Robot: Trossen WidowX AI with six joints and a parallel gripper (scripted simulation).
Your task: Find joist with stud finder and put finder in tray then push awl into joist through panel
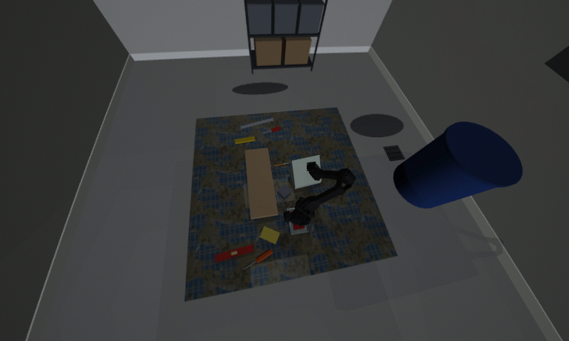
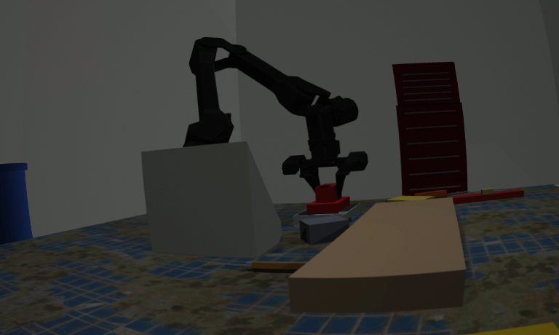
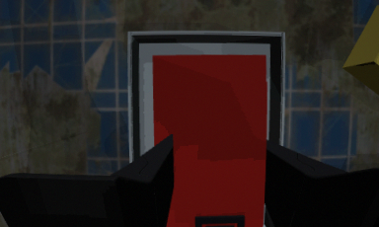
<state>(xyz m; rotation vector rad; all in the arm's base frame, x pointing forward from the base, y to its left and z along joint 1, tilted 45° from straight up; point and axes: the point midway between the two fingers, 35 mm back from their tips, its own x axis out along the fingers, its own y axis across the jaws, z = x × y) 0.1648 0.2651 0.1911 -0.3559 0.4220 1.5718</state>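
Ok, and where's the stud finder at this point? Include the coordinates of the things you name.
In the exterior view, the red stud finder (image 1: 298, 227) (image 2: 328, 205) (image 3: 209, 104) is between the gripper's fingers, low at the tray (image 1: 298, 233) (image 2: 303, 218) (image 3: 131, 99), just behind the grey angular block (image 1: 284, 190) (image 2: 323, 229).
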